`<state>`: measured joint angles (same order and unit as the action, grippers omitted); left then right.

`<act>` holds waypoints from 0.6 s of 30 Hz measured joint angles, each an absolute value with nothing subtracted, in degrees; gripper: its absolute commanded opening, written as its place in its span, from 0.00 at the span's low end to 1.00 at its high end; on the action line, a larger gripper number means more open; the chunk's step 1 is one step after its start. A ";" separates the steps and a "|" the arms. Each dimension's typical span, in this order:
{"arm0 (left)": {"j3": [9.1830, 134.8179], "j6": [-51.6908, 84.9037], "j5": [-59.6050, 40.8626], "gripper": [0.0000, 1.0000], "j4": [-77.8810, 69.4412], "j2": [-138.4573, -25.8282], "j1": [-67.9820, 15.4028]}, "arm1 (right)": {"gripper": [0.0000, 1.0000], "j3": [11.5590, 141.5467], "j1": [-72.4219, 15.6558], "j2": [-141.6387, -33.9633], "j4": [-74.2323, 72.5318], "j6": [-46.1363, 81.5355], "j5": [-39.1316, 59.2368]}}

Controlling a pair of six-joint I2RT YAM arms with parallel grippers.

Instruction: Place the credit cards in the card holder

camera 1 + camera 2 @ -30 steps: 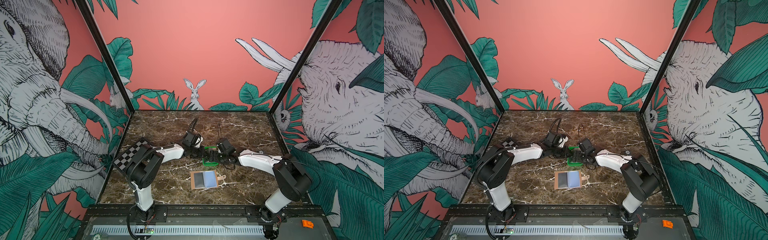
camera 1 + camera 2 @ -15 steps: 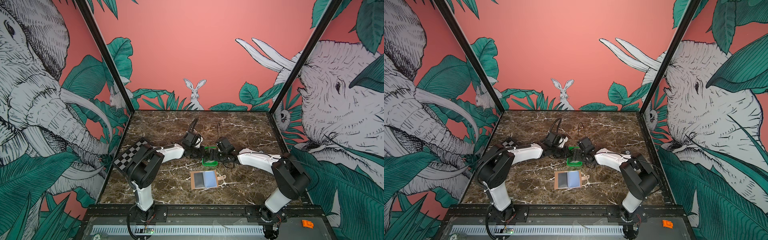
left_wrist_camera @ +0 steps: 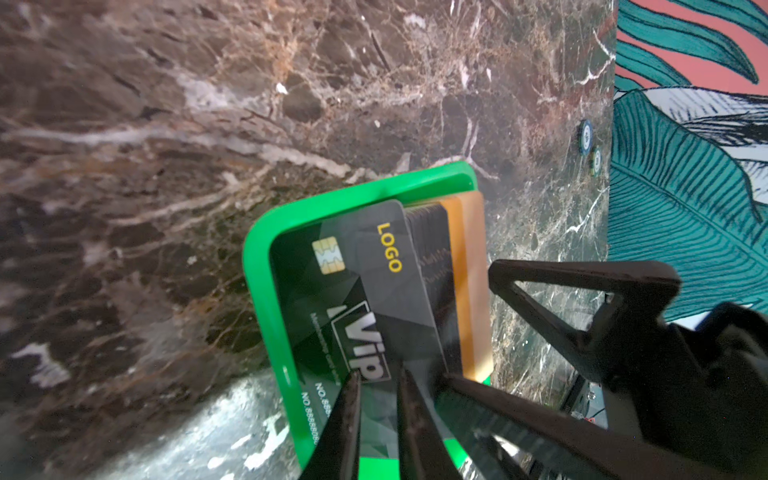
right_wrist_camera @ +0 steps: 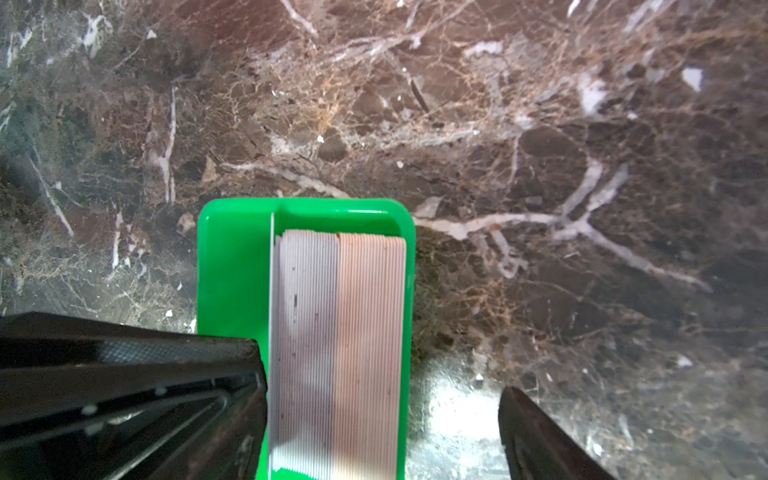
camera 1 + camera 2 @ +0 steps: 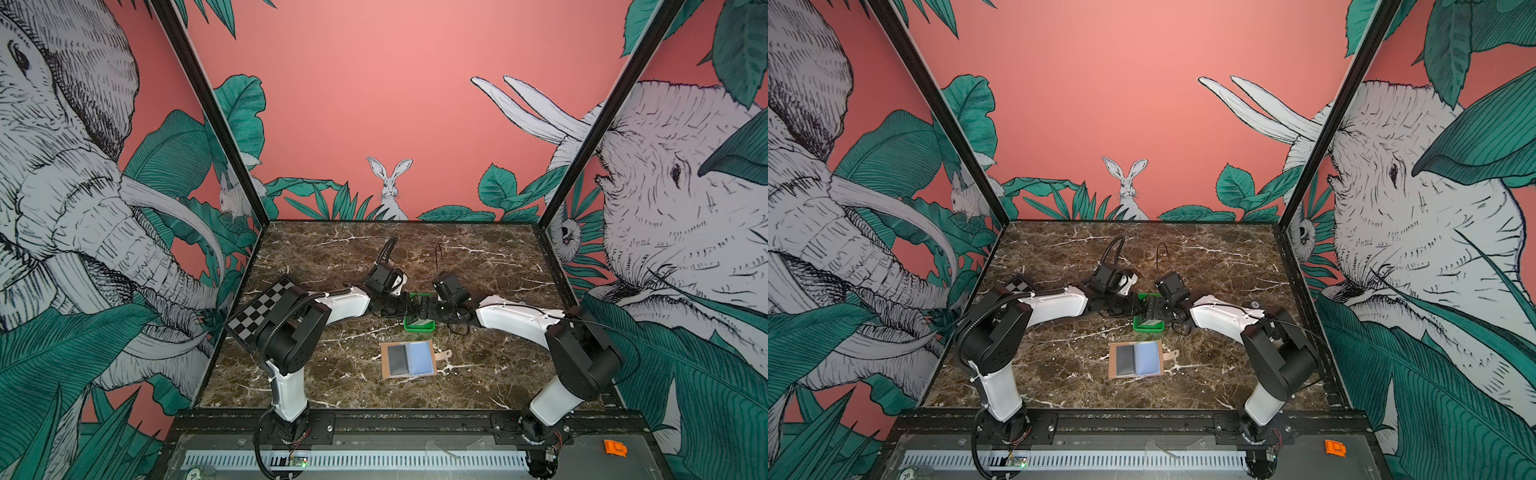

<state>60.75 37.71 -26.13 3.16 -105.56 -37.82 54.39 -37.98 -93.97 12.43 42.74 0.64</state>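
The shallow green plastic tray (image 5: 419,329) sits near the middle of the brown marble tabletop (image 5: 332,249); the left pincer (image 3: 377,374) is at its 9 o'clock side, the right pincer (image 4: 382,370) at its 3 o'clock side; the left pincer's jaws are nearly closed, with only a narrow slit between them, tips at the face of the thin black plastic card (image 3: 332,299) marked "VIP", which leans on edge in the tray; whether they grip it I cannot tell; a thick stack of grey-edged and tan-edged plastic cards (image 3: 471,282) stands just beside the black card; the right pincer is spread wide across the tray, gripping nothing. At 6 o'clock from the tray the small tan-brown leather-like bifold card holder (image 5: 384,365) lies open; its 9 o'clock pocket holds the dark grey card (image 5: 397,360), its 3 o'clock pocket the light blue card (image 5: 419,358); its strap tab (image 5: 444,354) points to 3 o'clock.
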 measured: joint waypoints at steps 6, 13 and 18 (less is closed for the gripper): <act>60.75 37.93 -26.50 0.21 2.63 -105.75 -37.82 | 0.83 55.51 -37.82 -93.82 14.06 41.76 -0.23; 60.75 37.95 -26.92 0.21 2.26 -105.95 -37.82 | 0.65 55.44 -37.71 -89.49 13.89 42.09 1.43; 60.75 37.98 -27.00 0.21 2.24 -105.95 -37.82 | 0.48 55.35 -37.71 -88.40 11.64 43.51 4.73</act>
<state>60.75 37.98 -27.00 2.24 -105.95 -37.82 55.35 -37.71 -88.40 11.64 43.51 4.73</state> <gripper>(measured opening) 0.208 0.526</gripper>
